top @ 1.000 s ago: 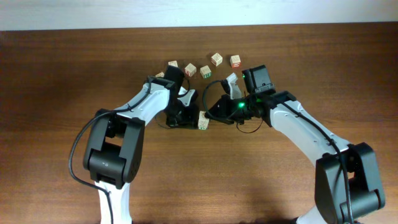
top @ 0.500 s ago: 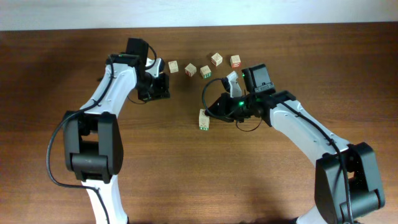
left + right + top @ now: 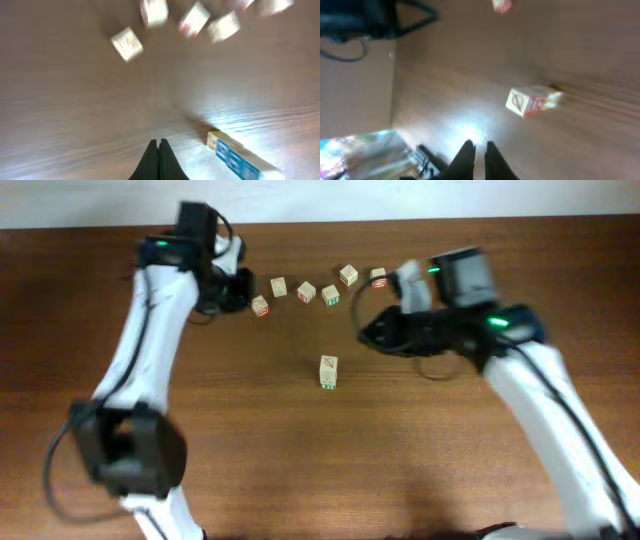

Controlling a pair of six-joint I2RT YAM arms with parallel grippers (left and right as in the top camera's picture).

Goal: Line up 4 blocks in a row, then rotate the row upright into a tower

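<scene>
Six loose pale wooden cubes (image 3: 306, 292) arc beyond one column of pale, blue-faced wooden blocks (image 3: 328, 370), print unreadable; left gripper (image 3: 159, 145) closed, right gripper (image 3: 479, 145) slightly parted.

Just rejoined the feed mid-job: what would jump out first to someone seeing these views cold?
The blocks, bunched into one pale bar with a blue-printed side, stand out alone in the middle of the table. Behind them a loose arc of six pale cubes runs along the far side. The left gripper, shut, and the right gripper, slightly parted, both hang empty away from the bar.
</scene>
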